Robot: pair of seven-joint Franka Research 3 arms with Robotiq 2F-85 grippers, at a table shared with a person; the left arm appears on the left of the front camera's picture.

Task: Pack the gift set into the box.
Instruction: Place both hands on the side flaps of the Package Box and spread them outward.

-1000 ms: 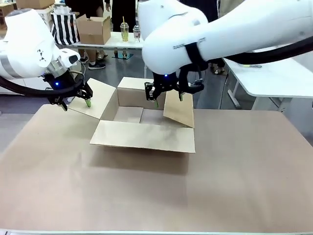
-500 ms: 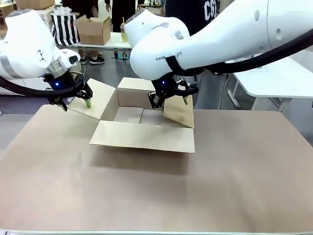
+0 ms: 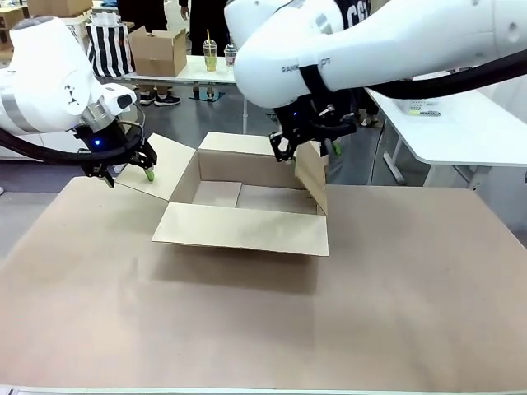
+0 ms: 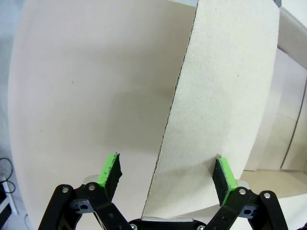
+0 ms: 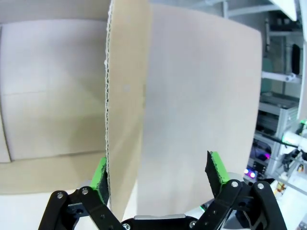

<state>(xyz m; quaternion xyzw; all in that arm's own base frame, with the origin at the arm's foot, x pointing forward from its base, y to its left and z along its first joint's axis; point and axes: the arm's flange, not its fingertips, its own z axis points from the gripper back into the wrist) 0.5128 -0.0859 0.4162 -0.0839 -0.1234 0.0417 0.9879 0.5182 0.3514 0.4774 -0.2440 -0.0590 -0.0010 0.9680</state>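
The box [image 3: 239,202] sits open toward the far middle of the worktop [image 3: 263,321], which is covered in plain brown board. Its near flap lies flat toward the camera, its left flap slopes outward, its far flap stands up, and its right flap rises nearly upright. Wide bare worktop surrounds the box on its near, left and right sides.

The left gripper [image 3: 125,169] hovers at the outer edge of the left flap [image 4: 225,96], jaws apart, with the flap's corrugated edge running between the green pads [image 4: 109,170]. The right gripper [image 3: 305,146] is at the top of the right flap [image 5: 127,96], jaws also apart and straddling its edge; one pad [image 5: 100,176] lies right against the cardboard, though whether it touches is unclear.

Inside, only the bare cardboard floor of the box shows; the gift set appears in no view. Beyond the box, a white table [image 3: 461,123] stands to the right, and a farther table holds drink cups [image 3: 210,53] and a smaller cardboard box [image 3: 156,49].
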